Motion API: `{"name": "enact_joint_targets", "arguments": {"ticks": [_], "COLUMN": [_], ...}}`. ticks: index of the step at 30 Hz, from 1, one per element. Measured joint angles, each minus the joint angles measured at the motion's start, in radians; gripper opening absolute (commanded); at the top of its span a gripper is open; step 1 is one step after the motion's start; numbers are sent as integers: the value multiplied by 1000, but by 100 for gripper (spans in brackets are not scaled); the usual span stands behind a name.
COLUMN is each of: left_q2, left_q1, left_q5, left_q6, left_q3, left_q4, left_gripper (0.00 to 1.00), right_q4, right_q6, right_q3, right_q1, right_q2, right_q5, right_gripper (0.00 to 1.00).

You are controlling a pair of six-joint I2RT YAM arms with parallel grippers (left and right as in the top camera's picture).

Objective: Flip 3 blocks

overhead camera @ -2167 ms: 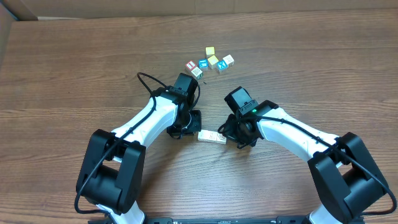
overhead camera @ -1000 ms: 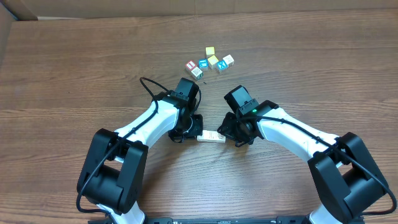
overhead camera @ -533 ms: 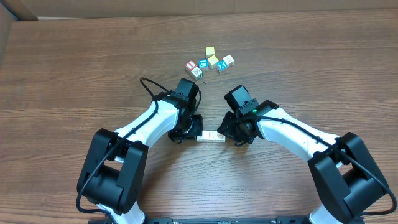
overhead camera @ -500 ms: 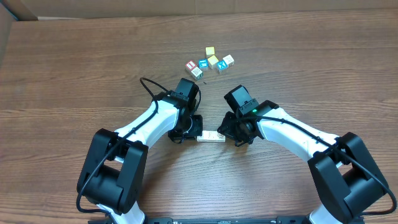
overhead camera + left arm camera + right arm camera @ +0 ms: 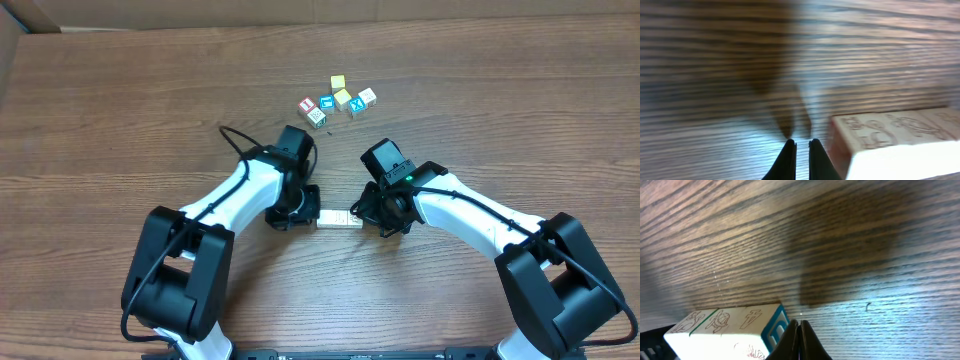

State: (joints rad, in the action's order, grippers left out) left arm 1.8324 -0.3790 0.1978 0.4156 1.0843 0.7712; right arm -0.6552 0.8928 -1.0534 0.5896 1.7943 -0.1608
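Wood-grain tabletop [image 5: 120, 120], centre: row of three cream wooden alphabet blocks [image 5: 340, 220]. Likely light, rigid, slick; pinch opposite faces. My left hand [image 5: 310, 214], right hand [image 5: 359, 215]: clenched empty, flanking.

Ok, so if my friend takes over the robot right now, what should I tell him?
The left fingers are shut and hold nothing, with the tips just beside one end of the three blocks.
The right fingers are shut and empty too, at the row's other end.
The blocks lie in a tight row on the table between the two arms.
The other cubes sit farther back, away from both arms.
Done: cannot tell if any block is flipped.
Left: check the faces, then flip the rest.
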Motion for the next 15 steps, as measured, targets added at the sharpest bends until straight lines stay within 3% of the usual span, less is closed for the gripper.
{"name": "enact_joint_targets", "arguments": {"ticks": [15], "left_q2": [0], "left_q1": [66], "left_q5": [-3], "left_q6": [0], "left_q3": [0], "left_q4": [26], "left_gripper": [4], "right_q4": [-11], "right_q6": [0], "right_q3": [0], "right_q1": [0], "right_q2": [0], "right_q5": [20], "right_gripper": [4]}}
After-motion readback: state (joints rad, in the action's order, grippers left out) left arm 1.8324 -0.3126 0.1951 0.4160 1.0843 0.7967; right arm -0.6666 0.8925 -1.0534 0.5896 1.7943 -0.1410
